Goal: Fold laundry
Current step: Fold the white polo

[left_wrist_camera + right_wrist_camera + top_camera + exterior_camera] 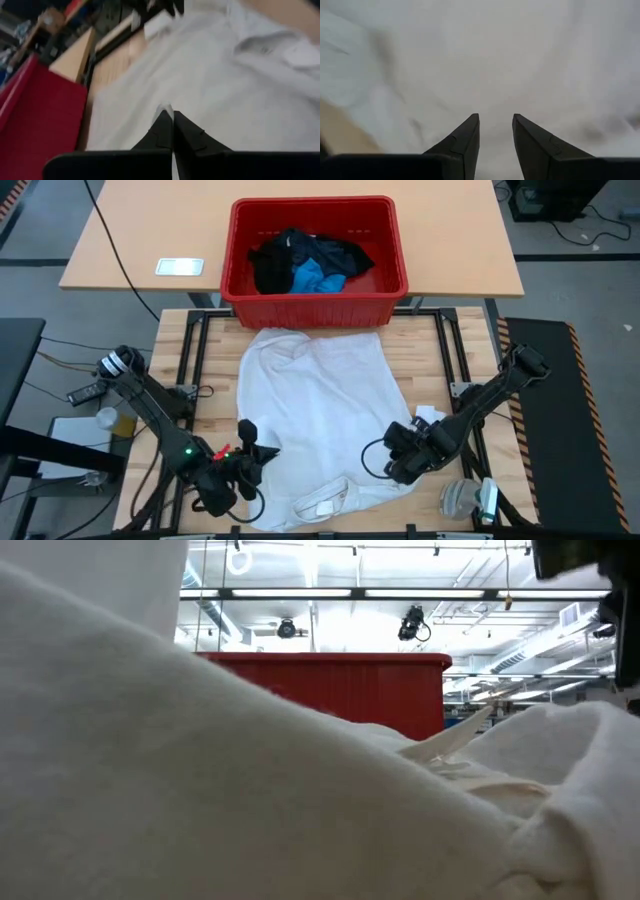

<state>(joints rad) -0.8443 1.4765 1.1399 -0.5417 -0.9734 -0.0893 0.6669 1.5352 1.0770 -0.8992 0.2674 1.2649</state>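
— Fingers first: how do they stand?

— Left gripper is pinched tight on a bit of the white shirt; a nub of white cloth shows at its tips in its own wrist view. From above it sits at the shirt's near left corner. The right gripper has its fingers a narrow way apart, pointing down onto white cloth; whether any of it is caught between them I cannot tell. From above it is at the shirt's near right edge.

— And the shirt itself?

— Spread over the slatted wooden table, collar at the near edge, far hem just short of the red crate. In the low view its folds fill nearly everything, with the crate's wall behind.

— The other laundry?

— In the crate: black garments heaped, with a bright blue piece tucked among them.

— Any writing to read?

— None legible. A pale neck tag shows by the collar, too small to read.
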